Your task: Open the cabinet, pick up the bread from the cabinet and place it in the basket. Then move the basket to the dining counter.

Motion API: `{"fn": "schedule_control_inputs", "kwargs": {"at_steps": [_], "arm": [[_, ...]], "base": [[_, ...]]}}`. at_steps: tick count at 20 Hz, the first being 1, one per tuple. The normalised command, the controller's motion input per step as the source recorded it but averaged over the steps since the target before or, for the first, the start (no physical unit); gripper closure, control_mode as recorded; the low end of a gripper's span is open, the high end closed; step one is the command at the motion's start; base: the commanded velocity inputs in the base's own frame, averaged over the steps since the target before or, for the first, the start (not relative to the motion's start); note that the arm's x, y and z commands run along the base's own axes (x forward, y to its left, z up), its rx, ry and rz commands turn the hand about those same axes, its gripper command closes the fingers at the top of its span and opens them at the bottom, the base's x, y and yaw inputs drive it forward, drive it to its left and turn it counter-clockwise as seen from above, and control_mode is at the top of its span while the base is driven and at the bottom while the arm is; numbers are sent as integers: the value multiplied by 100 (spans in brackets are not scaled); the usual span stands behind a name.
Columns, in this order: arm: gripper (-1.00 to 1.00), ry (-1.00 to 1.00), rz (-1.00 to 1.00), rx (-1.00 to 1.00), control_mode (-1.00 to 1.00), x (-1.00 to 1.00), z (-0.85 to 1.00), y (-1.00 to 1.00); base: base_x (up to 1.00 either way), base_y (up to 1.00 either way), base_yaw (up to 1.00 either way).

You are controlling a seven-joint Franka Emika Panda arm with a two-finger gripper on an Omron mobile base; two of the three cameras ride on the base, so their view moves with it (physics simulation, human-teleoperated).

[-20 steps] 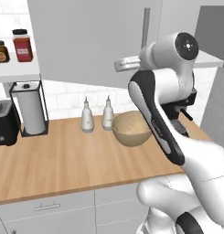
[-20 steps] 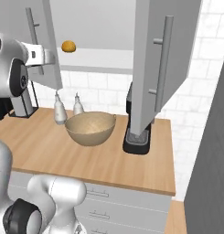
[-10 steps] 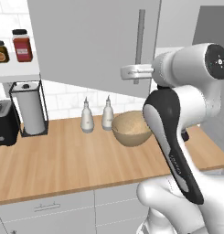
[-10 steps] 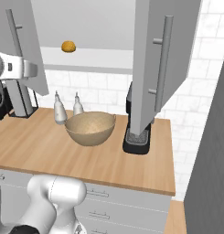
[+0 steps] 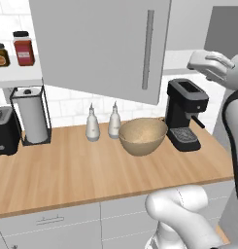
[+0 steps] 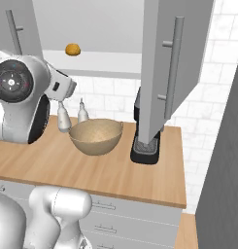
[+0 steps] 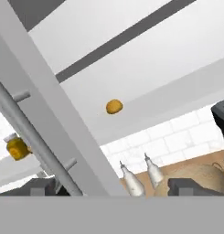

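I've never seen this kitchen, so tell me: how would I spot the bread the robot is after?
Look up at the open grey wall cabinet above the wooden worktop. On its white shelf lies the bread, alone. It is a small golden-brown lump, far smaller than the tan basket on the worktop below.

one bread (image 6: pixel 72 49), one basket (image 5: pixel 143 136), two white bottles (image 5: pixel 93 126), two jars (image 5: pixel 23 48)
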Motion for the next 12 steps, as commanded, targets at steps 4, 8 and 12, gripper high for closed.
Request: {"fn": "schedule_control_inputs", "kwargs": {"at_steps": [4, 8, 12], "arm": [[-100, 4, 0, 26, -100, 82, -5, -78], [-100, 22, 0, 15, -100, 100, -34, -22], [-100, 24, -10, 13, -100, 100, -44, 0]], "base": [[0, 0, 0], [0, 0, 0], [0, 0, 0]]}}
